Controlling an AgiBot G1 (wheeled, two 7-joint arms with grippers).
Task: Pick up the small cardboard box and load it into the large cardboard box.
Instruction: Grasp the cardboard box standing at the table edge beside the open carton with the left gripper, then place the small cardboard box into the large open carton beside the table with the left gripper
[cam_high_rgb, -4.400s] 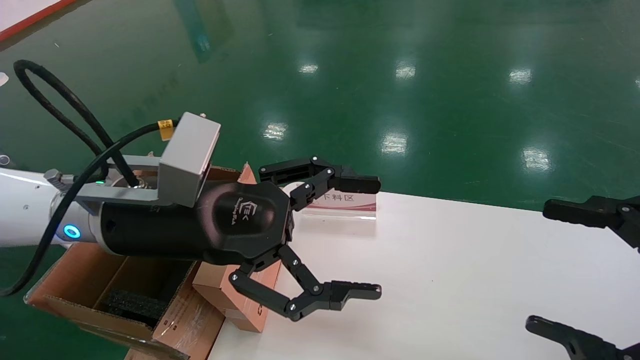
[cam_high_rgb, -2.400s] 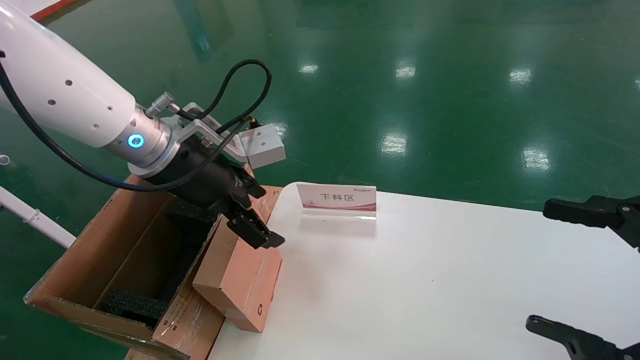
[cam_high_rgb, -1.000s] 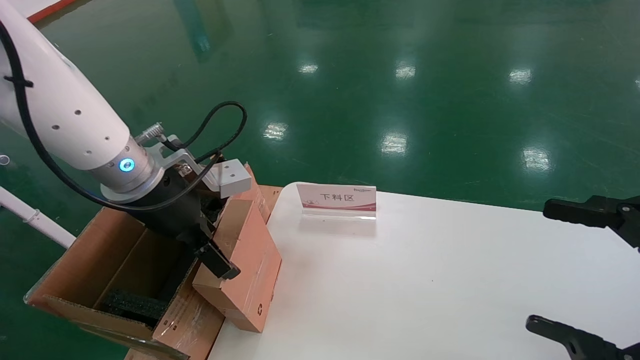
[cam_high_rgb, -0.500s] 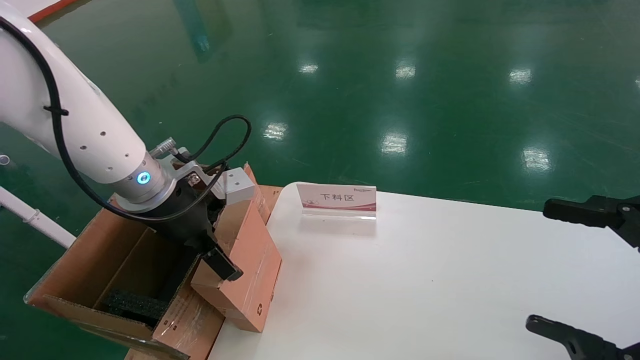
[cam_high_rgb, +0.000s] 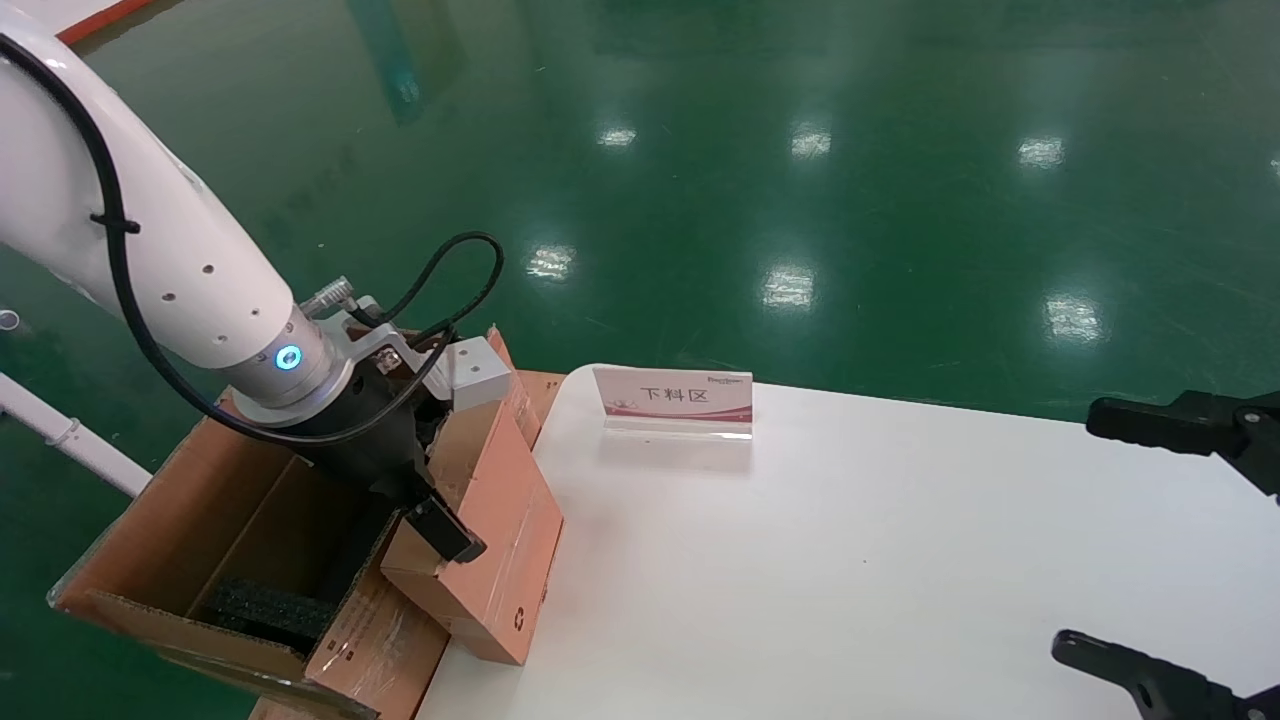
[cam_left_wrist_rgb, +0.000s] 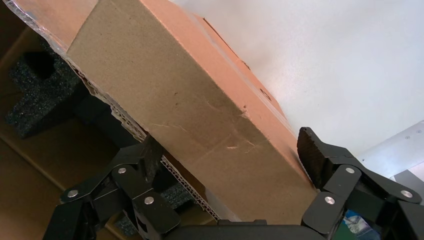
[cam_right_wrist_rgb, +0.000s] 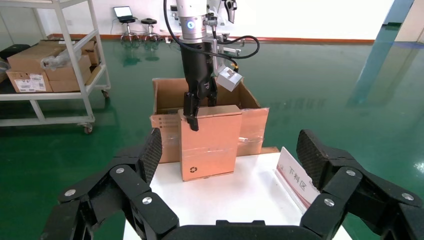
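The small cardboard box (cam_high_rgb: 505, 515) stands tilted at the table's left edge, leaning on the large cardboard box (cam_high_rgb: 190, 500), recycling symbol low on its face. My left gripper (cam_high_rgb: 440, 522) is open around its upper edge. One finger (cam_left_wrist_rgb: 312, 150) is by the orange face; the other (cam_left_wrist_rgb: 149, 156) sits behind, beside the large box's corrugated flap. From the right wrist view the small cardboard box (cam_right_wrist_rgb: 207, 142) stands upright before the large cardboard box (cam_right_wrist_rgb: 252, 125). Black foam (cam_left_wrist_rgb: 35, 95) lies inside. My right gripper (cam_high_rgb: 1075, 530) hangs open at the far right.
A white table (cam_high_rgb: 850, 560) carries a small red-and-white sign (cam_high_rgb: 675, 400) near its back left corner. Green floor surrounds it. A metal cart (cam_right_wrist_rgb: 50, 65) with cartons stands far behind the large box.
The left arm swung from above the table down to the small box and straddled its upper edge, still open. In the last half second it barely moved. The right arm stayed still.
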